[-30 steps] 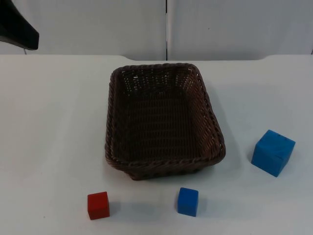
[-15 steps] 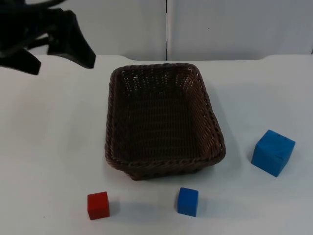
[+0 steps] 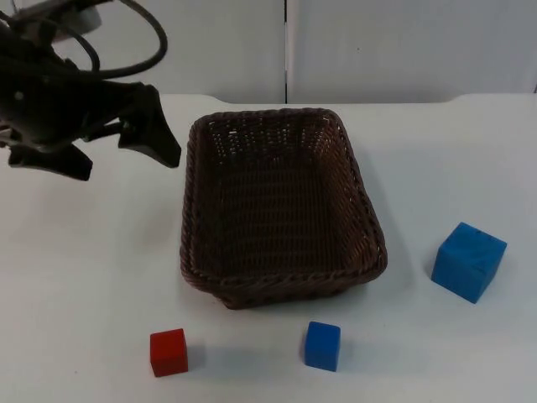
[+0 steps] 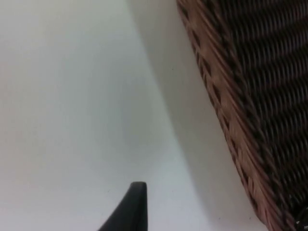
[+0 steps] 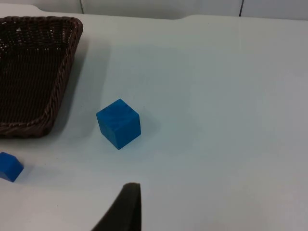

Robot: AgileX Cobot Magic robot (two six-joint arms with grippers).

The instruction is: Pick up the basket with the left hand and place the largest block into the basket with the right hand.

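Note:
An empty dark brown wicker basket sits mid-table. My left gripper hovers just off its far-left corner, open, nothing between the fingers. In the left wrist view the basket's woven wall runs close beside the fingertip. The largest block, a blue cube, rests on the table right of the basket, untouched. The right wrist view looks onto that cube and the basket's rim, with my right gripper waiting well back from both.
A small blue cube and a small red cube lie near the front edge, in front of the basket. The small blue cube also shows in the right wrist view. The grey partition wall closes the far side.
My left arm has swung in from the upper left corner and come down toward the basket's left side. Basket and blocks have not moved.

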